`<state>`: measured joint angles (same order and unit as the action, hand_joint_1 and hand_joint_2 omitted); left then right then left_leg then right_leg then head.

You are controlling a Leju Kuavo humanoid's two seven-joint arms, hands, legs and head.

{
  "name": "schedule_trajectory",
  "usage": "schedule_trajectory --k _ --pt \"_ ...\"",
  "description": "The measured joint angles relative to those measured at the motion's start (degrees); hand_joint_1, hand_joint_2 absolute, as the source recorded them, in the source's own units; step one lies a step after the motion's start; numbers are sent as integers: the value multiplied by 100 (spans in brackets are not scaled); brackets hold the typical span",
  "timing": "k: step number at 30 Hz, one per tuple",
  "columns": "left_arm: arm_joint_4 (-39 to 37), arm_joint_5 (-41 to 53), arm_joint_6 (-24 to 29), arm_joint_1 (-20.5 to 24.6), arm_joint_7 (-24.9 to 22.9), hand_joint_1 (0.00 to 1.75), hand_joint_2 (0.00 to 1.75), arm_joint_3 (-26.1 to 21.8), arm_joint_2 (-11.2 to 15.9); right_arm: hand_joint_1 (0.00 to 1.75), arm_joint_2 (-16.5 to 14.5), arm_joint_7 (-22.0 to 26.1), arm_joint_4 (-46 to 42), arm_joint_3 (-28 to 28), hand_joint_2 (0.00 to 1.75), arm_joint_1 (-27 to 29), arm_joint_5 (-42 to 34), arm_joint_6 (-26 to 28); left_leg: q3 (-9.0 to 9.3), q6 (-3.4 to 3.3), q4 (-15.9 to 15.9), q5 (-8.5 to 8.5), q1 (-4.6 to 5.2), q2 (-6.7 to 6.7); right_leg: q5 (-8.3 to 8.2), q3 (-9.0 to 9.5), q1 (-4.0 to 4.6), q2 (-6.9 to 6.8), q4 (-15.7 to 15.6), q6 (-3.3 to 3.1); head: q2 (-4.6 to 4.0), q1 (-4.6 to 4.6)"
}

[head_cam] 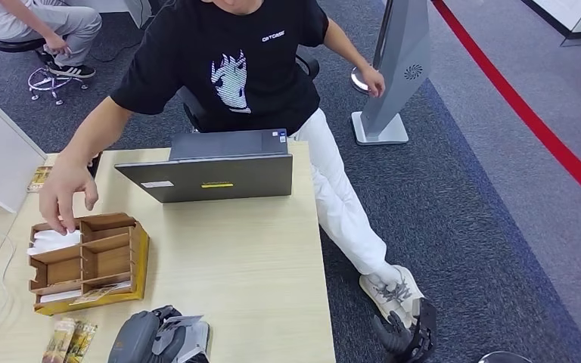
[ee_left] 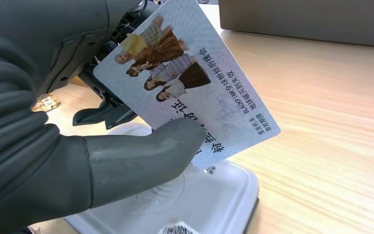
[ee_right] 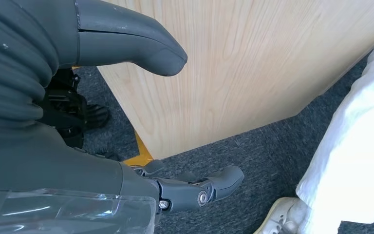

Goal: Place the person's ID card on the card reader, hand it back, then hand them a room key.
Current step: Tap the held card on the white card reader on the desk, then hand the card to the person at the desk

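Note:
My left hand hovers at the table's near edge and pinches the ID card, a white card printed with a group photo and text; the thumb presses on its face. Right beneath the card is the white card reader; I cannot tell whether they touch. A person in a black T-shirt sits behind the table and reaches a hand into the wooden organizer, which holds white cards. My right hand hangs off the table's right side, fingers apart and holding nothing.
A grey laptop stands at the far side of the wooden table. Snack packets lie by my left hand. The person's white-trousered leg and shoe stretch near my right hand. A grey stand rises behind.

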<state>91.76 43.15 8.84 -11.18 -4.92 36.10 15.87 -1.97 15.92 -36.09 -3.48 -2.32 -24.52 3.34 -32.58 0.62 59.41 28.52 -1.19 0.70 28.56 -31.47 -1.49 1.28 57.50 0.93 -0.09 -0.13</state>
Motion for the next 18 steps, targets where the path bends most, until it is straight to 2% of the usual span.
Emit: schedule_trajectory --k 7,14,18 --pt "-16 26 66 22 -36 175 175 140 26 0 0 -1 0 -1 175 -9 2 0 0 0 0 0 0 0 0 0 0 0 0 0 0 -1" --pt "-7 290 621 40 -1 175 175 131 -4 0 -2 1 -1 -28 175 -8 7 1 0 0 0 0 0 0 0 0 0 0 0 0 0 -1" --pt "75 659 956 67 187 175 175 -62 -98 0 -9 2 -4 -74 175 -6 21 14 0 0 0 0 0 0 0 0 0 0 0 0 0 1"
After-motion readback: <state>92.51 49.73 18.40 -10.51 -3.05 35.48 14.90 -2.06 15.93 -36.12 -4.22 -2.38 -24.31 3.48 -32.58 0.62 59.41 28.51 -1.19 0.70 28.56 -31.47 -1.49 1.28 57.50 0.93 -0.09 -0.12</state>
